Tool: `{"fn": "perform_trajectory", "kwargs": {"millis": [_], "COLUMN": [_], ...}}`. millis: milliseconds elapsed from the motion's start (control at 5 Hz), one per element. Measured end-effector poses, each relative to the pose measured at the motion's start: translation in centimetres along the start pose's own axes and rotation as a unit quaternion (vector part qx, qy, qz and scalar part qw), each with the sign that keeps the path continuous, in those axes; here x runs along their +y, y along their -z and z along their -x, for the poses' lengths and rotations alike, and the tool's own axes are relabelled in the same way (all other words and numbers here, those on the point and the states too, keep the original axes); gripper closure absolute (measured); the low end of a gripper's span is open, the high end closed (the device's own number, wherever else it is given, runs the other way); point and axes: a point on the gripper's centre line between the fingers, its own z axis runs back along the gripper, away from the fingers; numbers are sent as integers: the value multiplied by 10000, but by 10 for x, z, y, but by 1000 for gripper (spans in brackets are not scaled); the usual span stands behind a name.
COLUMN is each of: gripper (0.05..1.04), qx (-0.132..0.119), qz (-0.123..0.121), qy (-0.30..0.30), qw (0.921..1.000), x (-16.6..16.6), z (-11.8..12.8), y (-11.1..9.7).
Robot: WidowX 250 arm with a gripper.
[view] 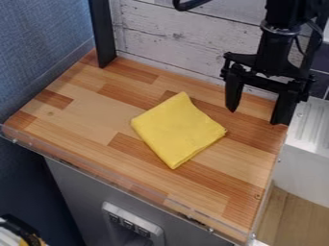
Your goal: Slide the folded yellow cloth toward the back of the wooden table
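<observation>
The yellow cloth (177, 129) lies folded on the wooden counter (83, 113), below and left of the pincer (256, 115) in the view, apart from it. The pincer is spread, gripping nothing.

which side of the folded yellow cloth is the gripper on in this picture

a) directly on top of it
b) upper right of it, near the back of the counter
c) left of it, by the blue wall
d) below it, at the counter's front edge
b: the open gripper hangs up and to the right of the yellow cloth, with bare wood between them.
</observation>
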Motion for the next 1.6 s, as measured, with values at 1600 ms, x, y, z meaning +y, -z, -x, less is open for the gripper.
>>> {"fn": "perform_trajectory", "kwargs": {"millis": [1600], "gripper": [85], "qx": [-513], "qz": [79], "qy": [2081], "qw": [9767], "x": [97], "z": [-5], "y": [-7]}}
